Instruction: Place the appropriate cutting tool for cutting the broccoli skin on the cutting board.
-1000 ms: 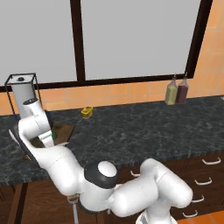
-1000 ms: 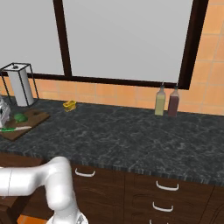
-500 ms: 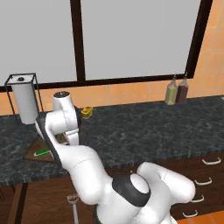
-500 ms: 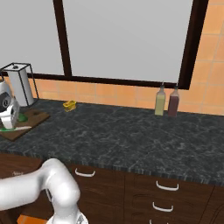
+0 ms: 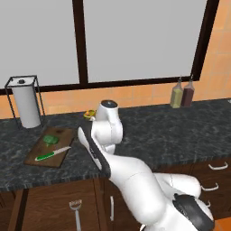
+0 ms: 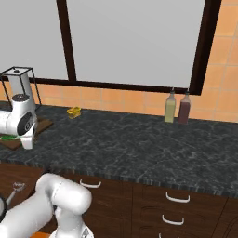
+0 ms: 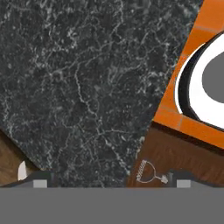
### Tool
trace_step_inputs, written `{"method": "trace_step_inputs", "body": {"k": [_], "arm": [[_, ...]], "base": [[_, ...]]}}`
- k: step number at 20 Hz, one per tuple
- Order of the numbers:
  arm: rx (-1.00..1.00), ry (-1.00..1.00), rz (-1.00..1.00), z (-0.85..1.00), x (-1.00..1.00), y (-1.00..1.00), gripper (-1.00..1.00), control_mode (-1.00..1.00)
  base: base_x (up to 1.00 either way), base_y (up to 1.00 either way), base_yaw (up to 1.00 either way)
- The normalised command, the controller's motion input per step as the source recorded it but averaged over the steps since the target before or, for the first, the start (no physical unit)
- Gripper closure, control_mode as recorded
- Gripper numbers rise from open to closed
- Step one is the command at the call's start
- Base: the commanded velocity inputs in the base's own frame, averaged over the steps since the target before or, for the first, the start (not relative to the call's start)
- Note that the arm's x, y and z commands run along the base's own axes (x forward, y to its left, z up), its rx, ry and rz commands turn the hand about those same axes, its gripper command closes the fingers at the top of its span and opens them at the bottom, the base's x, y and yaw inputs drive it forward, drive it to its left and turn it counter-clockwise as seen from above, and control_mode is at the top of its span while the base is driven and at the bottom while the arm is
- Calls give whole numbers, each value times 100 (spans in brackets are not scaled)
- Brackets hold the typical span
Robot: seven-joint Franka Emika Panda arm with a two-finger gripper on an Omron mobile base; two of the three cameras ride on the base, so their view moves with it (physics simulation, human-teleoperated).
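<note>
At the far left of your left base view stands one paper towel roll (image 5: 25, 106) in a dark wire holder, upright against the tiled wall. Just right of it and nearer you lies one cutting board (image 5: 51, 146) on the dark speckled counter (image 5: 171, 131). On the board you have one broccoli floret (image 5: 49, 140) toward its back end and one knife (image 5: 53, 153) with a green handle and pale blade, lying flat across the nearer half, apart from the broccoli. So the knife is already on the board.

Below the counter edge, one silver Y-shaped peeler (image 5: 76, 209) lies in an open drawer. You see it again in the hand view (image 7: 149, 171), small and pale on the brown wood.

Next comes the arm, its white wrist raised above the counter just right of the board. Behind it, near the wall, sits one small yellow object (image 5: 90, 113), too small to identify. Farther right, two bottles stand side by side at the wall: one olive-coloured bottle (image 5: 177, 95) and one dark red bottle (image 5: 188, 93). At the far right, three drawer handles show on the cabinets.

In your right base view the board's corner (image 6: 42, 124) peeks out beside the wrist, with a sliver of green (image 6: 6, 137) at the left edge.

The gripper (image 7: 109, 183): only the very tips of two fingers (image 7: 40, 183) show in the hand view, wide apart and holding nothing, so it reads as spread.
</note>
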Motion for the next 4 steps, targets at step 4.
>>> {"method": "trace_step_inputs", "body": {"k": [4], "arm": [[7,-21,0,0,-79,-100,-100,-100]], "base": [[0,0,0]]}}
